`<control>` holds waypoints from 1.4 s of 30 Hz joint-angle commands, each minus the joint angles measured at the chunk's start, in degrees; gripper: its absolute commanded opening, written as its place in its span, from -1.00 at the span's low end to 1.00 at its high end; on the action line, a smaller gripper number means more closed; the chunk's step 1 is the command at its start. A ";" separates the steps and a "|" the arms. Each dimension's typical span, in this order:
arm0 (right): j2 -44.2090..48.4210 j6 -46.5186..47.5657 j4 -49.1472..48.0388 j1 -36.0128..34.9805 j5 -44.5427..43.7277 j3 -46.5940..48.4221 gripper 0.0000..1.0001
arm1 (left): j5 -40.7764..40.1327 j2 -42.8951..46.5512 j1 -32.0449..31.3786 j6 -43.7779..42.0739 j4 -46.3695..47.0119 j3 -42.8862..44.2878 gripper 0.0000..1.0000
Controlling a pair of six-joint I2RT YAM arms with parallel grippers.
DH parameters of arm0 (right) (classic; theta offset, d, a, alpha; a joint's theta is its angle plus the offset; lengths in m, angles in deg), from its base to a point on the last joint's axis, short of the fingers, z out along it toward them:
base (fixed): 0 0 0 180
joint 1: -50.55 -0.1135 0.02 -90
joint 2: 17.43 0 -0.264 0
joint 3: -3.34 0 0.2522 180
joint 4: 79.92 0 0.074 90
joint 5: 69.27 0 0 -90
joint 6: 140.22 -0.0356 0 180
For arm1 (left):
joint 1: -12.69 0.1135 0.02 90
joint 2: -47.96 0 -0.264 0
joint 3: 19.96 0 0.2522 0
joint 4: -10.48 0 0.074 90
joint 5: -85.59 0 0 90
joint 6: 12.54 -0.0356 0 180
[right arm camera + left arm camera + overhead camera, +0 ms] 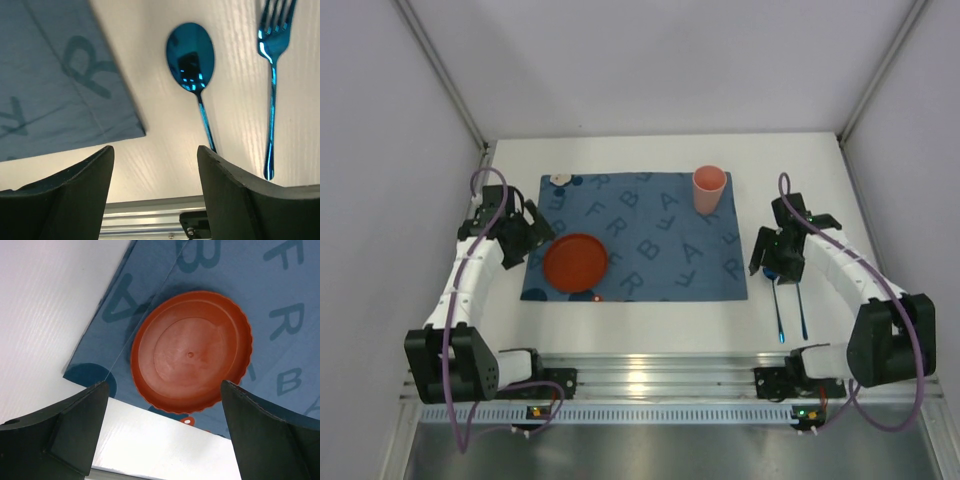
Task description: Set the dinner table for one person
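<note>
The white dinner table [650,318] carries a dark blue lettered placemat [640,235]. An orange-red plate [575,262] lies on the mat's near left part, and a pink cup [709,189] stands upright at its far right corner. A blue spoon [779,308] and a blue fork [803,312] lie side by side on the table, right of the mat. My left gripper [538,238] is open and empty above the plate's left edge; the plate [192,352] shows between its fingers. My right gripper [772,262] is open and empty above the spoon [191,55] and fork [274,40].
An aluminium rail [650,375] runs along the table's near edge with both arm bases on it. Grey walls and frame posts close in the back and sides. The mat's corner [125,125] lies left of the spoon.
</note>
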 commanded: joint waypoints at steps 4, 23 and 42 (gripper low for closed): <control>-2.71 0.12 -2.46 7.15 -2.92 -1.87 0.36 | 2.75 0.14 -0.13 -1.20 2.97 0.36 0.97; -18.27 8.12 -12.14 10.85 -0.55 -2.67 -0.73 | -1.91 1.37 -0.22 2.23 1.21 -0.87 0.97; -19.05 3.91 11.77 -13.81 -6.88 47.95 -1.00 | -3.05 -4.17 -0.74 3.02 0.06 5.72 0.97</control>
